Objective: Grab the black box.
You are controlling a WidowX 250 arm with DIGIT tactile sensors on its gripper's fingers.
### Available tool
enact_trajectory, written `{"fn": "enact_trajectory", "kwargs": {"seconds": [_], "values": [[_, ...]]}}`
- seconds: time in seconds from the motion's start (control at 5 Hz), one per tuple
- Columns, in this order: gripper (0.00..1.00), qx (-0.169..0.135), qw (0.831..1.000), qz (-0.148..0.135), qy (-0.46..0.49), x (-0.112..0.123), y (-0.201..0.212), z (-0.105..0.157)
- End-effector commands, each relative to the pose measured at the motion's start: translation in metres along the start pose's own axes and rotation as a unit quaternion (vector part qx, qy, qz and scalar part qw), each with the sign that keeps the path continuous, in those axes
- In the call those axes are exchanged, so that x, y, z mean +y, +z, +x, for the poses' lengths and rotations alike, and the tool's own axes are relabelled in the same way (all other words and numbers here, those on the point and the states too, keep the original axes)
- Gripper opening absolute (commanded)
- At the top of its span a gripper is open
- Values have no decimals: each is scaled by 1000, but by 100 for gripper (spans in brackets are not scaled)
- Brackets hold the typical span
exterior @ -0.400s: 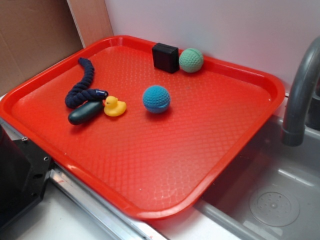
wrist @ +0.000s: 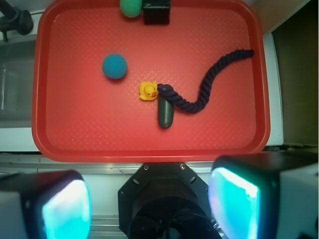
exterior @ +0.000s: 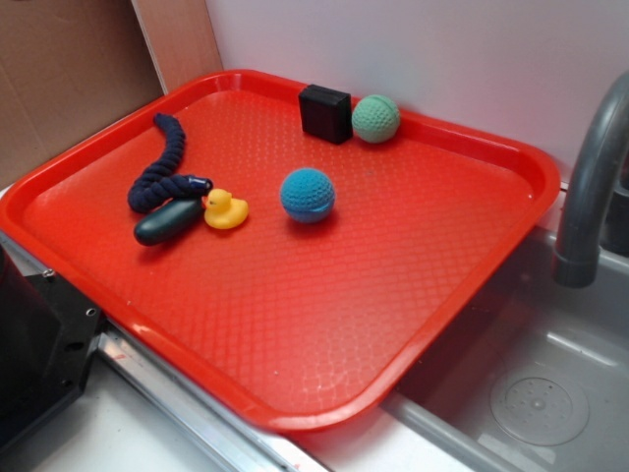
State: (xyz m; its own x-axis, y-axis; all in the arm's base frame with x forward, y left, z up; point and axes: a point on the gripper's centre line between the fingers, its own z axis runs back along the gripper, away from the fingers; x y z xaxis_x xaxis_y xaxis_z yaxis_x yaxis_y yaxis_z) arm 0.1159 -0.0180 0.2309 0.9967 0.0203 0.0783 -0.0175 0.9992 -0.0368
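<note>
Currently I see claw [wrist: 149,199] wide open, empty, high above tray's near edge. Black box [exterior: 325,113] sits at tray [exterior: 295,324] far rim, touching green ball [exterior: 375,118]; tight clearance there.

Matte black box [exterior: 325,112], glossy plastic tray [exterior: 295,324] (textured), knitted balls [exterior: 308,195]

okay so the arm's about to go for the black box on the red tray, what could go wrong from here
1. The black box sits against the green ball, so a finger coming down on that side could knock the ball away or pinch it too.
2. The box is at the tray far rim, by the wall; little room behind it for a finger.
3. The open gripper hangs beyond the near rim, a long reach across.
</note>
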Motion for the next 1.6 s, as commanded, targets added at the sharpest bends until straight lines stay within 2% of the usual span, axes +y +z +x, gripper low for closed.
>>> {"fn": "enact_trajectory", "kwargs": {"seconds": [0.0,0.2,0.4,1.0,1.2,1.4], "values": [[100,-92,995,-13,-37,42,-32,99],[100,-121,977,38,-170,38,-38,124],[100,-121,942,79,-302,19,-49,140],[100,-121,942,79,-302,19,-49,140],[100,-110,934,120,-317,25,-82,167],[100,-122,918,135,-353,24,-93,184]]}}
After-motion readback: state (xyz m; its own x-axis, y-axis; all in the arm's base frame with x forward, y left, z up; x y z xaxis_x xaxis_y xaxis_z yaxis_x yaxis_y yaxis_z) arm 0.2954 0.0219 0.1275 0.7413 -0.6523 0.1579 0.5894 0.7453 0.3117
